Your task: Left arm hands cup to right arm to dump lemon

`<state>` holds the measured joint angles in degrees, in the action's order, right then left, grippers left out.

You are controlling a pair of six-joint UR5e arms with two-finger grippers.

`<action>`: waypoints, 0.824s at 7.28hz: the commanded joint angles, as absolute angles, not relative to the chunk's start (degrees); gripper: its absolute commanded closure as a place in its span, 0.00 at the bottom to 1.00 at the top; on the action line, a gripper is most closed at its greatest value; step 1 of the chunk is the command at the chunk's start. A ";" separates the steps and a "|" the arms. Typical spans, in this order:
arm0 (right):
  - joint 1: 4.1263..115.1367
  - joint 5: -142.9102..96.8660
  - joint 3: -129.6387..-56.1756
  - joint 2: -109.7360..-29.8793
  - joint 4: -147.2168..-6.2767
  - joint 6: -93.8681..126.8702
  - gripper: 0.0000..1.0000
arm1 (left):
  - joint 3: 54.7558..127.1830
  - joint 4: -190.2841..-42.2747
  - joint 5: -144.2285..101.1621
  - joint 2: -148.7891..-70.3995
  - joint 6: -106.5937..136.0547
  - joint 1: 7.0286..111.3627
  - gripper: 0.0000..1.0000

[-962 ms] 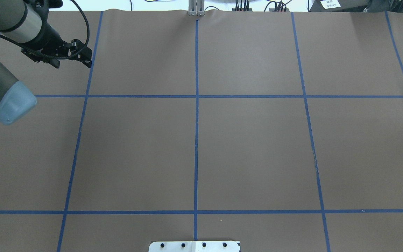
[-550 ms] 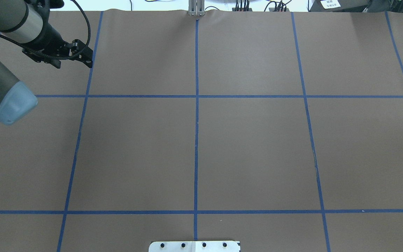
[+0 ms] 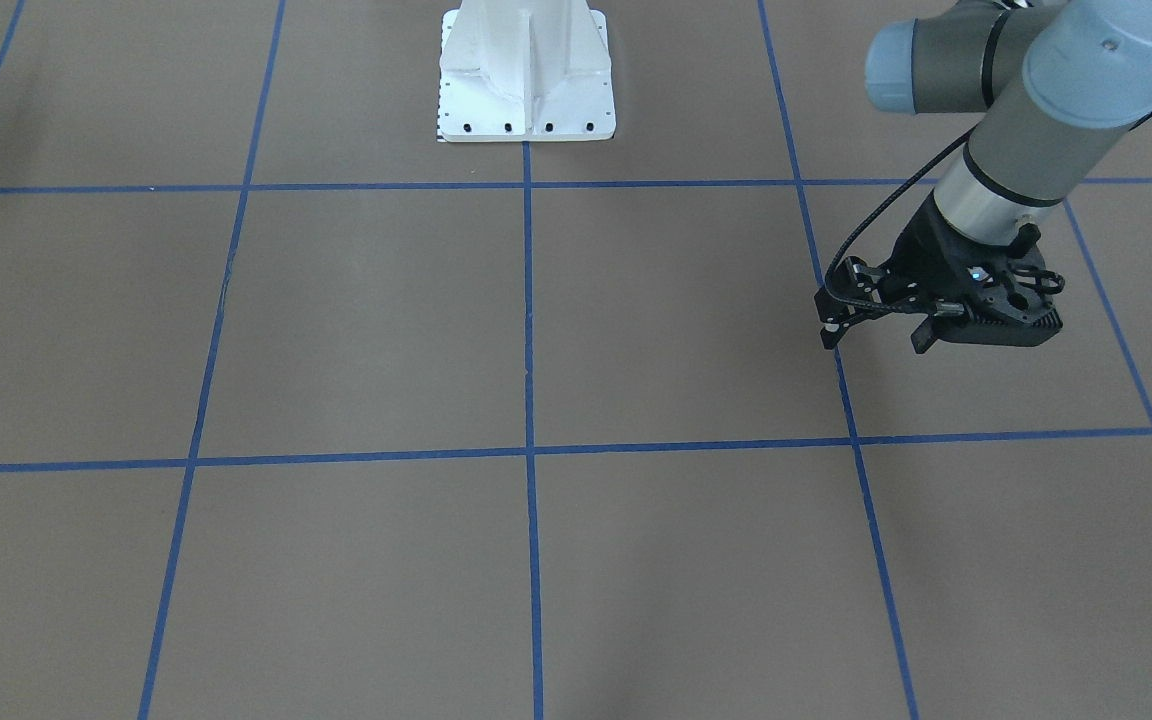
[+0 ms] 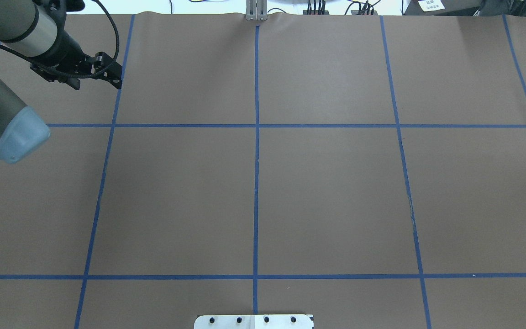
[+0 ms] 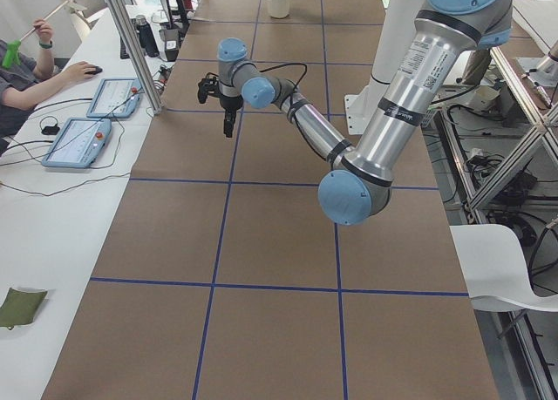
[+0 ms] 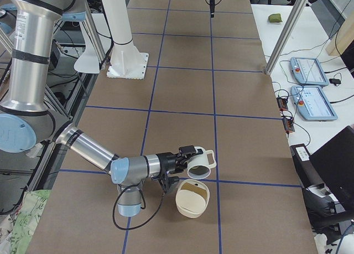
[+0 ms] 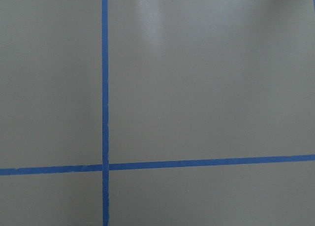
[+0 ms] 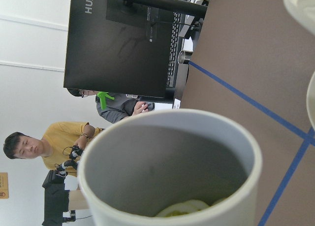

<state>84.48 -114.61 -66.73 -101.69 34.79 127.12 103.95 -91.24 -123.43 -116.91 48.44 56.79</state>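
Brown gridded desk (image 4: 327,196): open, empty left jaws (image 3: 873,344) hold still, handover seemingly done; before the right jaws (image 6: 187,156), grip impossible to tell, a white mug (image 6: 201,164) tilts by a cream bowl (image 6: 192,200), lemon piece (image 8: 187,208) unspilled.

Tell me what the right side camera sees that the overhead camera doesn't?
Only the right side view shows the right arm's fingers at the white cup, which is tipped sideways beside a cream bowl. Only the overhead view shows the left arm's fingers plainly spread, with nothing between them. Both show the brown table with blue tape lines and the white base plate.
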 commanded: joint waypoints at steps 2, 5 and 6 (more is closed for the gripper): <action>84.46 -114.52 -66.45 -100.29 36.03 141.02 0.90 | 103.80 -91.23 -123.40 -116.98 48.25 56.69 0.00; 84.46 -114.61 -65.48 -99.67 37.60 148.69 0.90 | 103.62 -91.23 -121.92 -116.98 47.99 56.51 0.00; 84.46 -114.61 -65.30 -99.67 38.49 151.67 0.90 | 103.54 -91.23 -121.21 -116.98 47.90 56.17 0.00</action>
<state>84.46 -114.60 -65.67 -99.74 37.30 147.97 103.63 -91.23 -122.23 -116.98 48.06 56.42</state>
